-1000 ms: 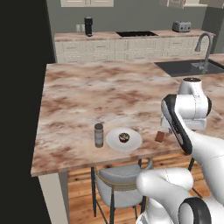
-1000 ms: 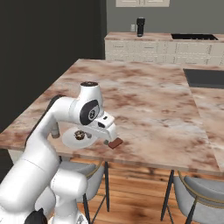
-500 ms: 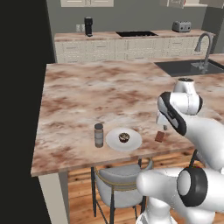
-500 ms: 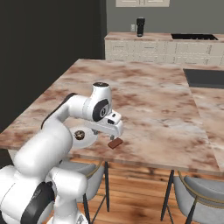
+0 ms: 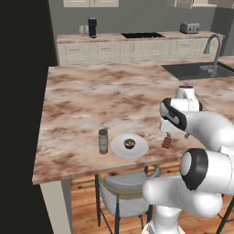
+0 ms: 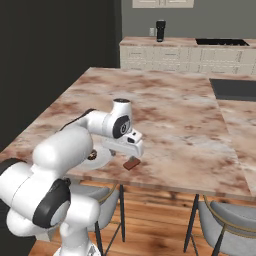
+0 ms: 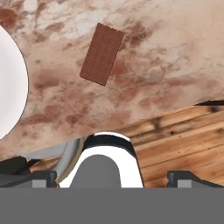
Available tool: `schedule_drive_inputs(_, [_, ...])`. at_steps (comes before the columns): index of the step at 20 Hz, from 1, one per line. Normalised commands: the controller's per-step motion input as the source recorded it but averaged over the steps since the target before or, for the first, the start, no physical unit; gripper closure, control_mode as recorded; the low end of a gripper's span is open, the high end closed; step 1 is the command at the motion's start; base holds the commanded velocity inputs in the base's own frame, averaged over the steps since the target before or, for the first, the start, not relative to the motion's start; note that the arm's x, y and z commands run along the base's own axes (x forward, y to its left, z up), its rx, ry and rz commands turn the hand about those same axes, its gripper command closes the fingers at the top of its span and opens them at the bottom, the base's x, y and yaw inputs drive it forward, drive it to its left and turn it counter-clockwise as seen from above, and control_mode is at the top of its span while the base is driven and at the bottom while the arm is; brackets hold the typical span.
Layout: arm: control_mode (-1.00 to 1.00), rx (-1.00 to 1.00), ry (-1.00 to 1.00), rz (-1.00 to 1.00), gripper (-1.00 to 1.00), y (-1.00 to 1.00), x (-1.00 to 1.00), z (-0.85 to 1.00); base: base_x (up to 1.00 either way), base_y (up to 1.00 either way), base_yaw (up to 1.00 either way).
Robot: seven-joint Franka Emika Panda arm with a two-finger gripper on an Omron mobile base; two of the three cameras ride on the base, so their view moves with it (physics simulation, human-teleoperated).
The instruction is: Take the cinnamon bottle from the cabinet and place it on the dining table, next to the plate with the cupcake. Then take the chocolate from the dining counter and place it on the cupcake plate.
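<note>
The chocolate (image 5: 167, 143) lies flat on the dining table (image 5: 91, 100), near its front edge and to the right of the plate (image 5: 137, 148). My gripper (image 5: 166, 134) hangs just above it, open, with nothing between its fingers. In the hand view the chocolate (image 7: 102, 54) lies slanted ahead of the wide-apart fingertips (image 7: 192, 177), with the plate (image 7: 11, 87) at the left edge. The cupcake (image 5: 130, 143) sits on the plate. The cinnamon bottle (image 5: 103, 141) stands upright just left of the plate. From the right the gripper (image 6: 134, 150) hovers over the chocolate (image 6: 131, 163).
A grey-seated stool (image 5: 123, 194) stands under the table's front edge, and another stool (image 6: 227, 225) to the right. A sink with a tap (image 5: 212, 55) is set in the far right. The back counter holds a dark canister (image 5: 93, 27) and a toaster (image 5: 189, 28).
The arm has folded and swung its hand in over the chocolate. The jaws stay open. The chocolate, plate and bottle have not moved.
</note>
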Motion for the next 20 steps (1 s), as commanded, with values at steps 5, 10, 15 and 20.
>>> schedule_drive_inputs(5, [-1.0,0.0,0.0,0.0,-1.0,-0.02,0.22,-0.34,0.0,0.0,0.0])
schedule_drive_inputs(10, [-1.0,0.0,0.0,-0.03,-1.0,-0.02,0.28,-0.3,0.0,0.0,0.0])
schedule_drive_inputs(15, [-1.0,0.0,0.0,-0.06,-1.0,0.0,0.3,-0.27,0.0,0.0,0.0])
schedule_drive_inputs(20, [-1.0,0.0,0.0,-0.05,-1.0,0.0,0.34,-0.28,0.0,0.0,0.0])
